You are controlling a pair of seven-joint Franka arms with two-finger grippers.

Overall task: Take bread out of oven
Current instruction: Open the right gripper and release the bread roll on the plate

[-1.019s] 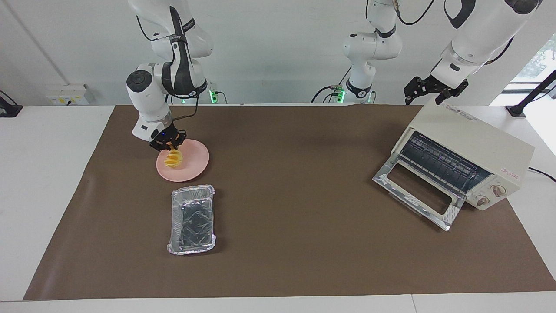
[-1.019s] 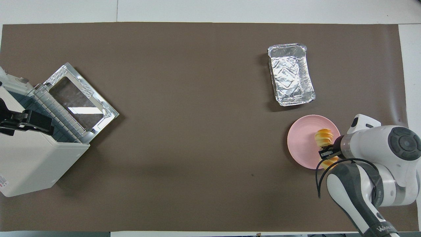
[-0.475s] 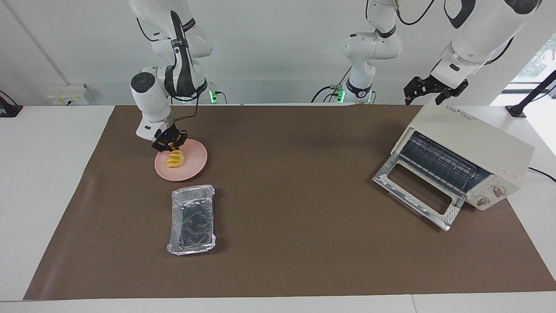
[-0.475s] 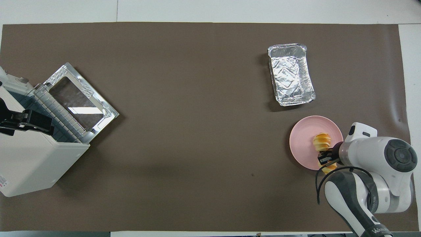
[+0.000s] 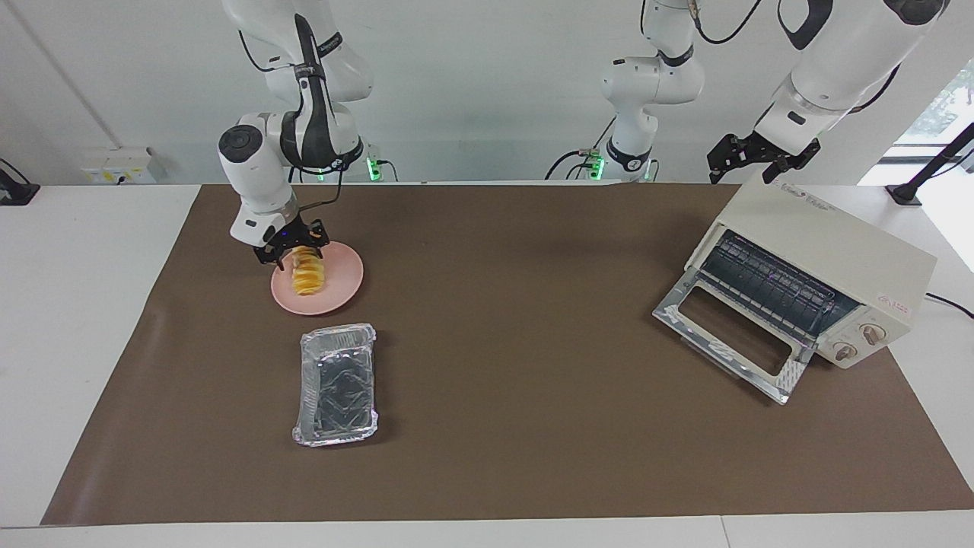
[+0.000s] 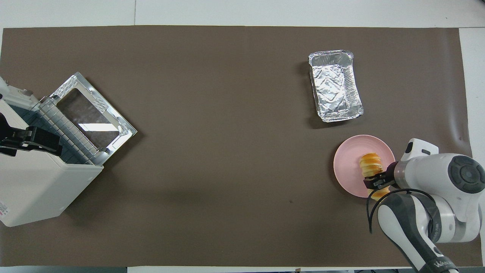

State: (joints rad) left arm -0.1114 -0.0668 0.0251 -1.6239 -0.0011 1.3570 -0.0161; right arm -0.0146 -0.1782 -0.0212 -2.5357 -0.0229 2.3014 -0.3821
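The yellow-orange ridged bread [image 5: 308,274] lies on the round pink plate [image 5: 338,285] toward the right arm's end of the table; it also shows in the overhead view [image 6: 370,165]. My right gripper [image 5: 293,250] is low over the bread's end nearer the robots, fingers spread on either side of it, and shows from above [image 6: 379,182]. The cream-white oven [image 5: 829,243] stands at the left arm's end with its glass door [image 5: 727,335] dropped open and its wire rack bare. My left gripper [image 5: 749,164] waits, open, just above the oven's top.
A crinkled silver foil tray [image 5: 337,384] lies farther from the robots than the plate [image 6: 346,167], beside it. The brown mat [image 5: 517,342] covers the table between the plate and the oven [image 6: 38,189].
The right gripper held the bread tilted up over the plate; now the bread lies flat on the plate and the fingers have spread. The left arm has not moved.
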